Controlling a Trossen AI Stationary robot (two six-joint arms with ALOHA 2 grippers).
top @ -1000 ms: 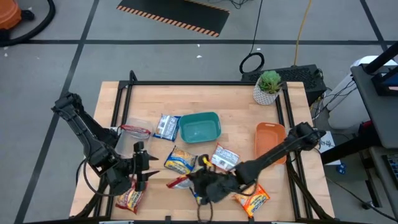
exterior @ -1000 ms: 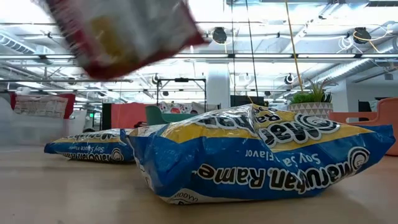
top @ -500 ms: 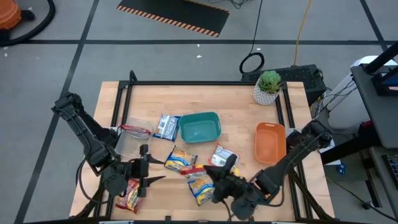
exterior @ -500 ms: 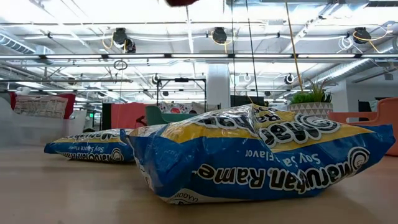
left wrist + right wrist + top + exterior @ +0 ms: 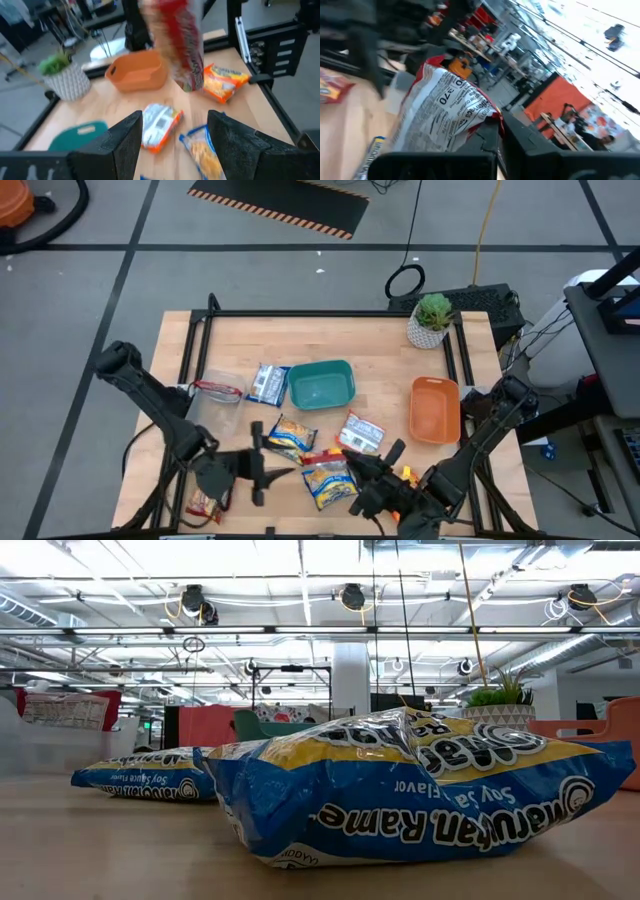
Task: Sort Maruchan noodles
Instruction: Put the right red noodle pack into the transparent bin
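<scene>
My right gripper point(image 5: 345, 462) is shut on a dark red Maruchan noodle packet point(image 5: 320, 455) and holds it above the table's near middle. My left gripper point(image 5: 275, 467) stands open just to the left of it, pointing at the packet point(image 5: 182, 45), nothing between its fingers. Flat on the table lie two blue-and-yellow packets point(image 5: 290, 436) point(image 5: 325, 480), a white and silver one point(image 5: 360, 432), a blue one point(image 5: 268, 383), an orange one point(image 5: 222, 82) and another red one point(image 5: 203, 502) at the near left. My right gripper pinches one end of the red packet point(image 5: 487, 120) between its two fingers. The fingers lie about level and come from the table's right side. The packet is lifted clear of the table and stands on edge, its long side upright point(image 5: 187, 65).
A teal bin point(image 5: 322, 383) sits mid-table and an orange tray point(image 5: 435, 410) at the right. A clear container point(image 5: 215, 392) is at the left and a potted plant point(image 5: 432, 320) at the far right corner. Black frame rails run along the table's edges.
My right gripper has risen and drawn toward the table's right edge with the red packet, which has come up clear of the table and out of the low view. My left gripper, still open, has swung toward the right edge and turned to face the packet.
</scene>
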